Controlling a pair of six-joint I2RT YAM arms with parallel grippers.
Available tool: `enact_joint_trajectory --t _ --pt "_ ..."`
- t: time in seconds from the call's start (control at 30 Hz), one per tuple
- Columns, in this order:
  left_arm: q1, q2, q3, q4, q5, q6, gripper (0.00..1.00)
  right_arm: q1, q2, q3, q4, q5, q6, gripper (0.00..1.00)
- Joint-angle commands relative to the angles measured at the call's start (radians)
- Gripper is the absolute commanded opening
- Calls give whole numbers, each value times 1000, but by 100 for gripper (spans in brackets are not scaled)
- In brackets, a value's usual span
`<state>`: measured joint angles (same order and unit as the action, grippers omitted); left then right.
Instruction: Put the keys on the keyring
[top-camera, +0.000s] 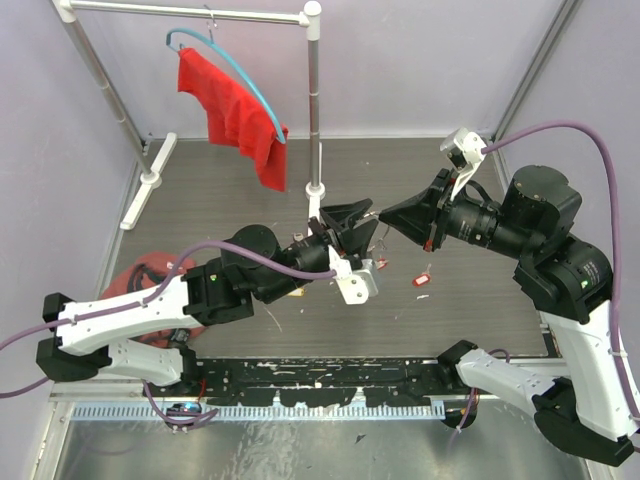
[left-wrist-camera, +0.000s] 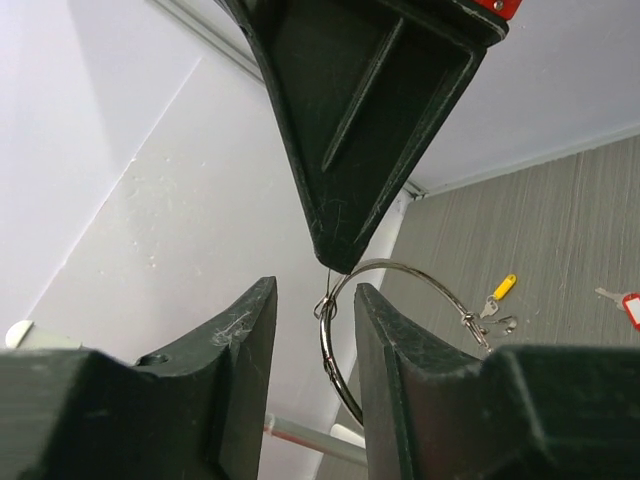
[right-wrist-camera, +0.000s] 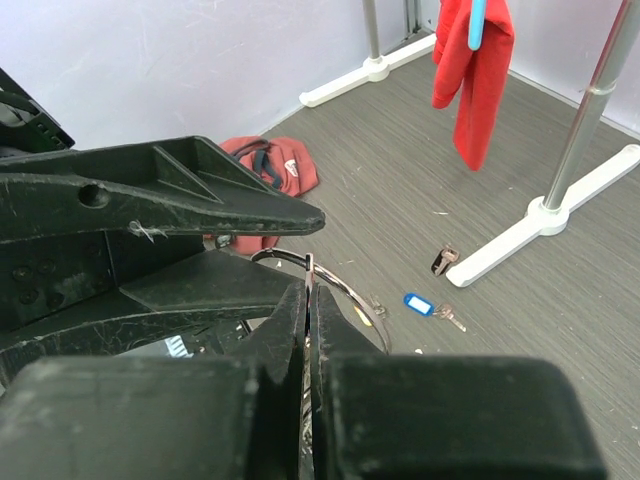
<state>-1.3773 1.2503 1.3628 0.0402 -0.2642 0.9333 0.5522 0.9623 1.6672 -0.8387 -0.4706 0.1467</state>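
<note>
Keyring (left-wrist-camera: 325, 345) pinched in R gripper (right-wrist-camera: 309, 292) tips, pressed tight; L gripper (left-wrist-camera: 313, 290) fingers spread, ring hanging btwn them, mid-air.

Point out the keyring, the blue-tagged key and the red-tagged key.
keyring (left-wrist-camera: 420, 274), left wrist view, on the wire arc.
blue-tagged key (right-wrist-camera: 418, 304), right wrist view, on its blue tag.
red-tagged key (top-camera: 421, 280), top external view, on its red tag.

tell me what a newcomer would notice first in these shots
The two black grippers meet nose to nose at mid-table: the right gripper pinched on the thin silver keyring, the left gripper open with the wire in its gap. Farther back, a red cloth hangs from a blue hanger on the rack.
</note>
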Motion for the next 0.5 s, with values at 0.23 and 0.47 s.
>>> enact_joint_trajectory --t 0.23,0.47 --pt "-8 12 0 33 -2 37 36 0 -17 27 82 -35 40 1" --pt "-17 11 4 31 -4 41 17 -1 -19 19 85 -39 43 1"
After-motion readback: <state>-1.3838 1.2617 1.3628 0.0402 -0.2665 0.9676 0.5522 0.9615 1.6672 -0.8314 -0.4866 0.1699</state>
